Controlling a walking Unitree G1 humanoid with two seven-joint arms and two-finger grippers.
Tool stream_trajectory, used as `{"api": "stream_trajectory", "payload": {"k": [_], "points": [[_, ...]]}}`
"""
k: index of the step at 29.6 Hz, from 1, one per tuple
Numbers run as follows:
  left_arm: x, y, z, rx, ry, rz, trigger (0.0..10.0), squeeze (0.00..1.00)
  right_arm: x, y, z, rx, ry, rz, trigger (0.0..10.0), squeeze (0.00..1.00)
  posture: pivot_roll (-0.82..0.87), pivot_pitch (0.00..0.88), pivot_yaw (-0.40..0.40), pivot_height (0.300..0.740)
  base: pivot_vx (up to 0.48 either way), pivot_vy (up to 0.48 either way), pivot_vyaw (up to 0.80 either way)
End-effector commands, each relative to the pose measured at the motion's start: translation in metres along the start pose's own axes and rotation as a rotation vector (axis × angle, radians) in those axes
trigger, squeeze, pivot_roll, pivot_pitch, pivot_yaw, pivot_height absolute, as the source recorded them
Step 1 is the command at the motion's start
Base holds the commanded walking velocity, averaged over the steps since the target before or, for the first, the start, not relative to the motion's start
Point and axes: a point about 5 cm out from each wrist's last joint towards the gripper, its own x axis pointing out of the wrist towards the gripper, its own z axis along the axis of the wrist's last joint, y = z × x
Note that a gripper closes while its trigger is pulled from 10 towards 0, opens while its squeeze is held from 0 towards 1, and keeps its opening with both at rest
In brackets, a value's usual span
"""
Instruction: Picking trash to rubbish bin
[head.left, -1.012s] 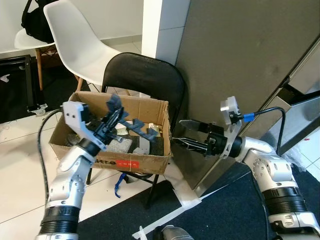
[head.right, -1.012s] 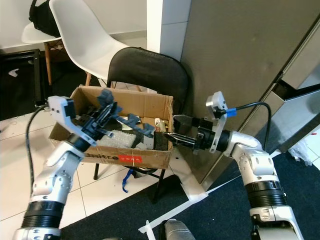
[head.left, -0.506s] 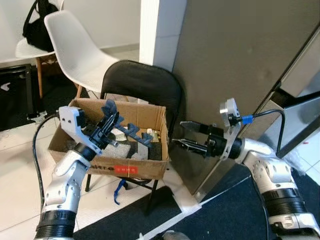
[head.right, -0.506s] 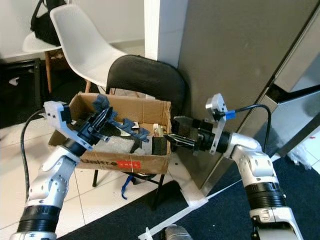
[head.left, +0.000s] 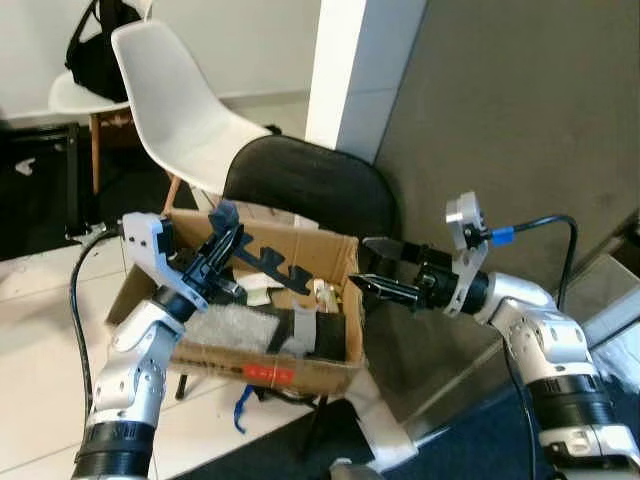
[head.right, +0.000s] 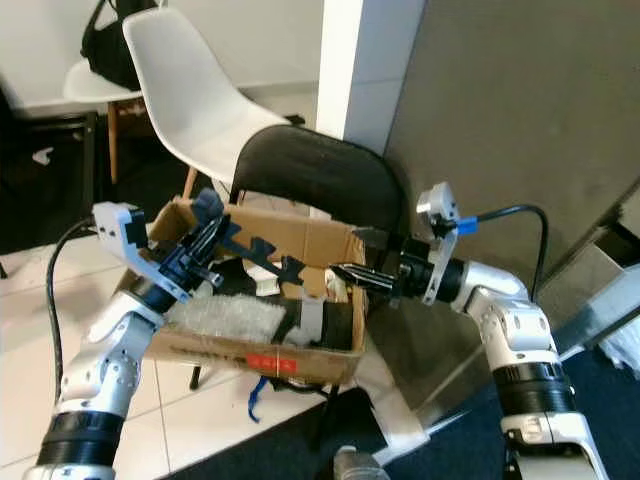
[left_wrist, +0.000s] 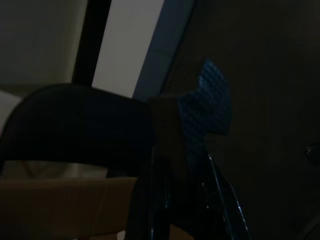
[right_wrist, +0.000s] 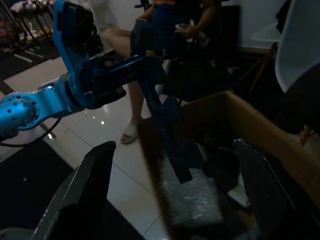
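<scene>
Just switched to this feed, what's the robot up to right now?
The left claw is shut on a jagged dark foam strip, holding it over the cardboard box that sits on a black chair. The box already holds bubble wrap and other scraps. The right claw hangs open beside the box's right edge, holding nothing.

Head cameras look down from above at the cardboard box (head.left: 262, 330) on the black chair (head.left: 312, 190) — the right wrist camera views that box close-up, the left one catches only its edge.
</scene>
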Motion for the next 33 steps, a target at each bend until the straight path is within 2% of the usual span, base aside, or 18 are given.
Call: {"api": "stream_trajectory", "payload": {"k": [1, 8, 12, 25, 26, 27, 28, 29, 33], "points": [[0.005, -0.007, -0.002, 0.011, 0.011, -0.031, 10.0, 0.0, -0.003, 0.003, 0.003, -0.016, 0.007, 0.029, 10.0, 0.0, -0.02, 0.0, -0.049, 0.74, 0.341, 0.0, 0.8], [0.005, -0.007, -0.006, -0.012, 0.043, -0.015, 10.0, 0.0, -0.004, 0.002, 0.002, -0.041, 0.02, 0.02, 10.0, 0.0, -0.02, 0.0, -0.048, 0.74, 0.184, 0.0, 0.8], [0.005, -0.006, -0.008, -0.008, 0.064, -0.024, 10.0, 0.0, -0.004, -0.002, 0.001, -0.039, 0.043, -0.008, 10.0, 0.0, -0.01, 0.0, -0.049, 0.74, 0.0, 0.0, 0.0], [0.004, -0.009, -0.012, -0.002, 0.094, -0.043, 10.0, 0.0, -0.005, 0.001, 0.0, -0.049, 0.063, 0.016, 10.0, 0.0, -0.01, 0.0, -0.055, 0.74, 0.0, 0.0, 0.0], [0.004, -0.01, -0.012, -0.007, 0.093, -0.047, 10.0, 0.42, -0.005, 0.002, 0.0, -0.049, 0.064, 0.016, 10.0, 0.0, -0.02, 0.0, -0.053, 0.74, 0.0, 0.0, 0.0], [0.004, -0.01, -0.013, -0.015, 0.091, -0.051, 10.0, 0.9, -0.005, 0.002, 0.0, -0.05, 0.066, 0.016, 10.0, 0.0, -0.02, 0.0, -0.053, 0.74, 0.0, 0.0, 0.0], [0.004, -0.01, -0.013, -0.019, 0.09, -0.054, 10.0, 0.9, -0.005, 0.001, 0.0, -0.05, 0.067, 0.016, 10.0, 0.0, -0.02, 0.0, -0.053, 0.74, 0.0, 0.0, 0.0], [0.004, -0.011, -0.013, -0.022, 0.089, -0.06, 10.0, 1.0, -0.005, 0.001, 0.0, -0.05, 0.068, 0.017, 10.0, 0.0, -0.02, 0.0, -0.053, 0.74, 0.0, 0.0, 0.0], [0.004, -0.013, -0.013, -0.022, 0.089, -0.067, 10.0, 1.0, -0.006, 0.002, -0.001, -0.048, 0.073, 0.022, 10.0, 0.0, -0.02, 0.0, -0.052, 0.74, 0.0, 0.0, 0.0]]}}
